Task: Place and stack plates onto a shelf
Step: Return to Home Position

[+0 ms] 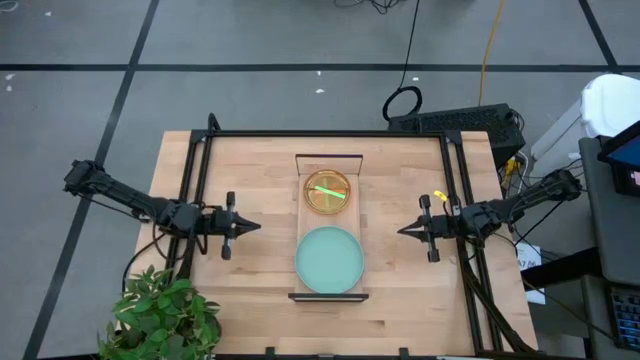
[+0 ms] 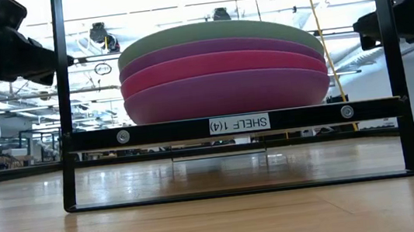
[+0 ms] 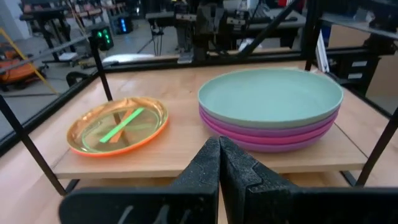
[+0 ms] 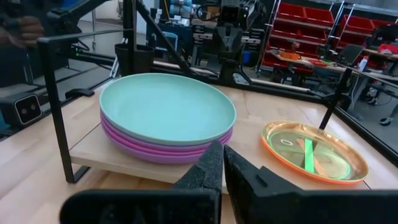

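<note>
Plates (image 1: 329, 258) sit stacked on the shelf (image 1: 304, 220) between your left gripper (image 1: 256, 227) and right gripper (image 1: 402, 231), both closed and empty because stacking looks finished.

Right hand (image 4: 219, 152), fingers closed together. Just ahead, on wooden shelf (image 4: 92, 152): teal plate (image 4: 165, 109) atop purple/magenta plates (image 4: 149, 148). Beside that stack, apart, sm. orange plate (image 4: 339, 163) w/ green stick (image 4: 307, 154) in it.

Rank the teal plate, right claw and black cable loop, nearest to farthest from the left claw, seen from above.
1. Teal plate, on the shelf beside the left claw.
2. Right claw, across the shelf.
3. Cable loop, beyond the table's far edge.
</note>
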You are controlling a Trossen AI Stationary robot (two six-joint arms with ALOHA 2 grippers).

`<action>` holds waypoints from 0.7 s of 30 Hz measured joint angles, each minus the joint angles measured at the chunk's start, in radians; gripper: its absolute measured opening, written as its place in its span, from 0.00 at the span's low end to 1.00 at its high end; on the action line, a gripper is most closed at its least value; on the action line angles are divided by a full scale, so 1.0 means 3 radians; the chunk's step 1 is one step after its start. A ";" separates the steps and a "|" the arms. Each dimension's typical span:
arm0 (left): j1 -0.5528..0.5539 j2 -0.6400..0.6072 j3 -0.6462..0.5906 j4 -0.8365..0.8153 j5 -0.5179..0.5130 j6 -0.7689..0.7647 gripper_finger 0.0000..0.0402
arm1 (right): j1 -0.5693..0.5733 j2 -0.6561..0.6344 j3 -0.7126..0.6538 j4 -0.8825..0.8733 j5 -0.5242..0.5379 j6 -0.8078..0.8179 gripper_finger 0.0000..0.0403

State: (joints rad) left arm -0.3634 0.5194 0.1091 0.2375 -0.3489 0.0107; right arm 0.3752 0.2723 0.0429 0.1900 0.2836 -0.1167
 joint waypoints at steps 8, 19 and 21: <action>0.0000 -0.0121 -0.0330 0.0344 0.0036 0.0022 0.00 | 0.0000 -0.0019 0.0000 -0.0006 -0.0003 0.0047 0.00; 0.0000 -0.0266 -0.0331 0.0334 0.0033 0.0124 0.00 | -0.0001 -0.0249 -0.0004 -0.0245 0.0010 0.0055 0.00; 0.0000 -0.0317 -0.0331 0.0317 0.0029 0.0125 0.00 | -0.0001 -0.0380 -0.0004 -0.0291 0.0004 0.0007 0.00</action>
State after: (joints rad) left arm -0.3634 0.4241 0.0097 0.3325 -0.3400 0.0483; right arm 0.3748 0.1583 0.0418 0.1028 0.2848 -0.1146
